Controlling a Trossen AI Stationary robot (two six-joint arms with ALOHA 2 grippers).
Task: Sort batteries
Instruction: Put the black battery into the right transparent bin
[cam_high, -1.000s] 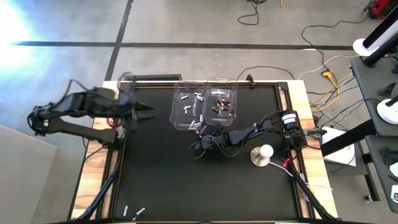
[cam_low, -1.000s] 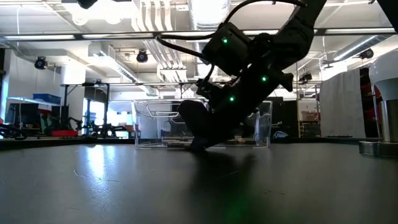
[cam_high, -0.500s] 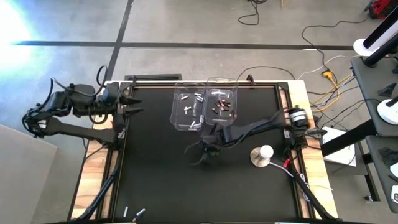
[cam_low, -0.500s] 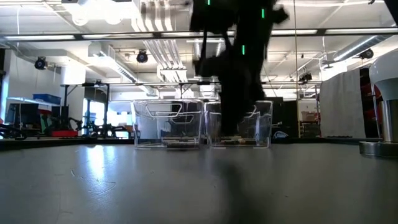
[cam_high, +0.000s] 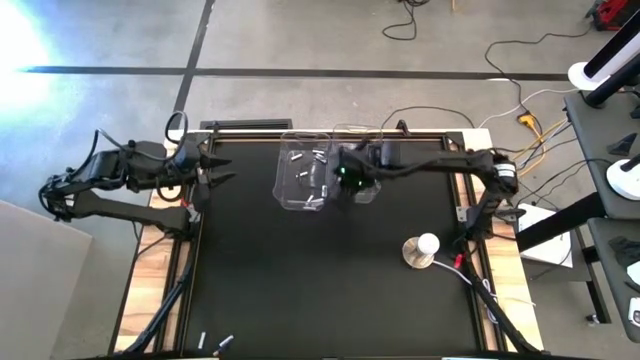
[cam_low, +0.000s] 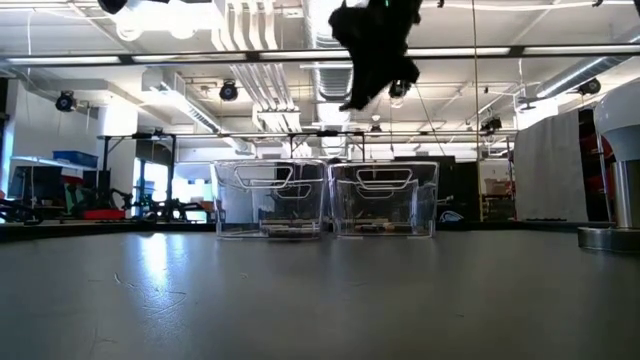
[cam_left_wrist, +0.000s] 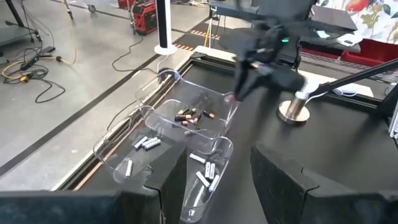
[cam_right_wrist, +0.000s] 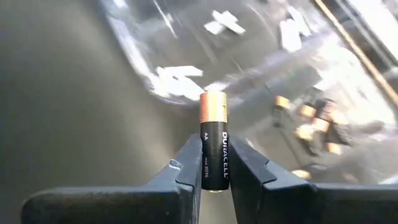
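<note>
R end effector (cam_right_wrist: 214, 163) – clamps black/copper AA battery (cam_right_wrist: 214, 142) upright | clear bins (cam_right_wrist: 261, 74) beyond, blurred

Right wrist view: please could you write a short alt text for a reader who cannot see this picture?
The right gripper pinches a black Duracell AA battery with a copper-coloured end upright between its two dark fingers. Beyond it, blurred, lie two clear plastic bins, one with silvery-white batteries and the other with dark, copper-ended batteries.

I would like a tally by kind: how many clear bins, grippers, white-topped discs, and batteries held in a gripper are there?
Clear bins: 2 (left bin, right bin)
Grippers: 2 (left gripper, right gripper)
White-topped disc: 1
Held battery: 1
Total: 6
</note>
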